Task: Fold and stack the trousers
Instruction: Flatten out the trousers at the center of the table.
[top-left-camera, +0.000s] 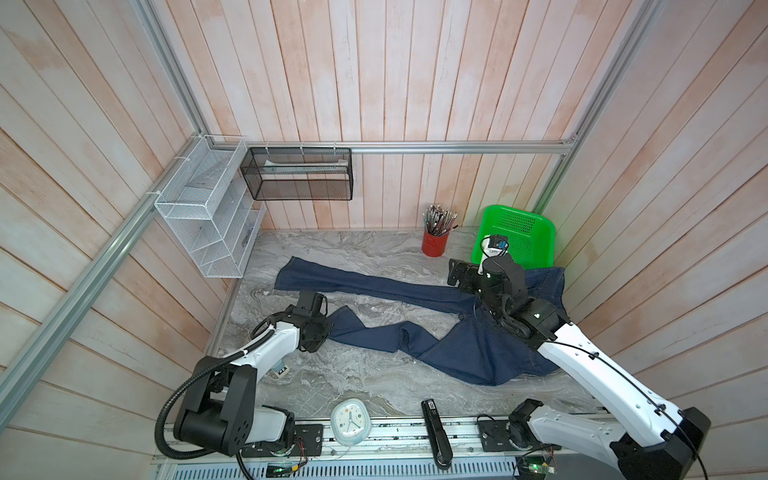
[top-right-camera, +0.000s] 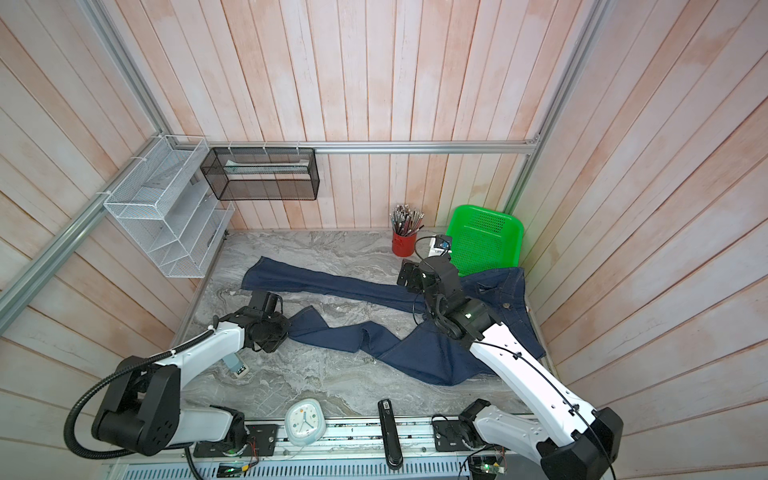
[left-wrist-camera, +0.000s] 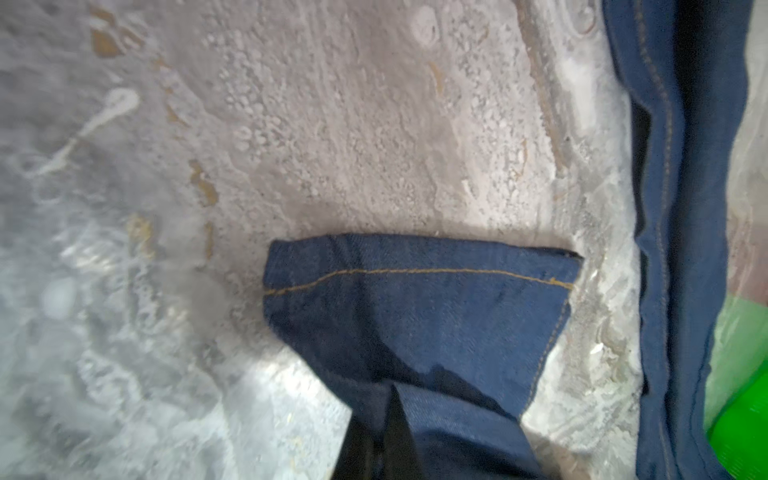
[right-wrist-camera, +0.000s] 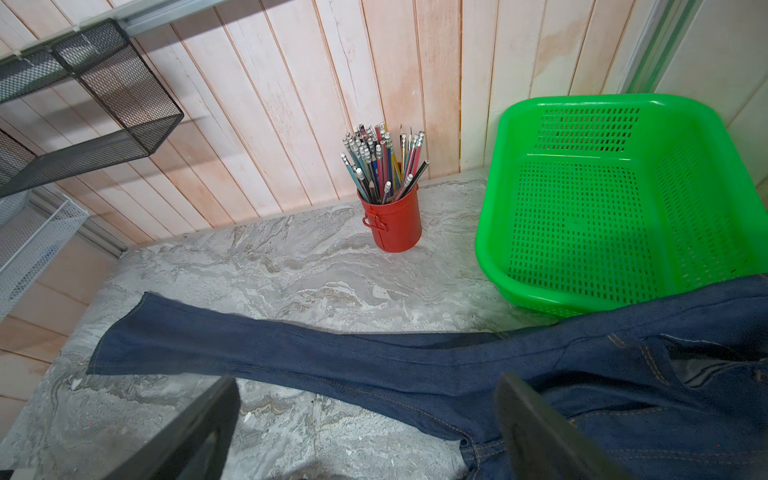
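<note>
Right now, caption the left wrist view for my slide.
Left gripper shut on the trousers' hem above the marble tabletop.

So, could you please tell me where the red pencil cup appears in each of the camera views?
Top view: red pencil cup at the back, just left of the green basket.
Top view: same spot, left of the basket.
Left wrist: not in it.
Right wrist: near the centre, left of the basket.
Shared landmark: the trousers, visible in all four views.

Open tabletop (top-left-camera: 353, 374) near front, trousers (top-left-camera: 469, 353) sprawled across middle, pencil cup (top-left-camera: 434, 246), basket (top-left-camera: 536, 228) behind
</note>
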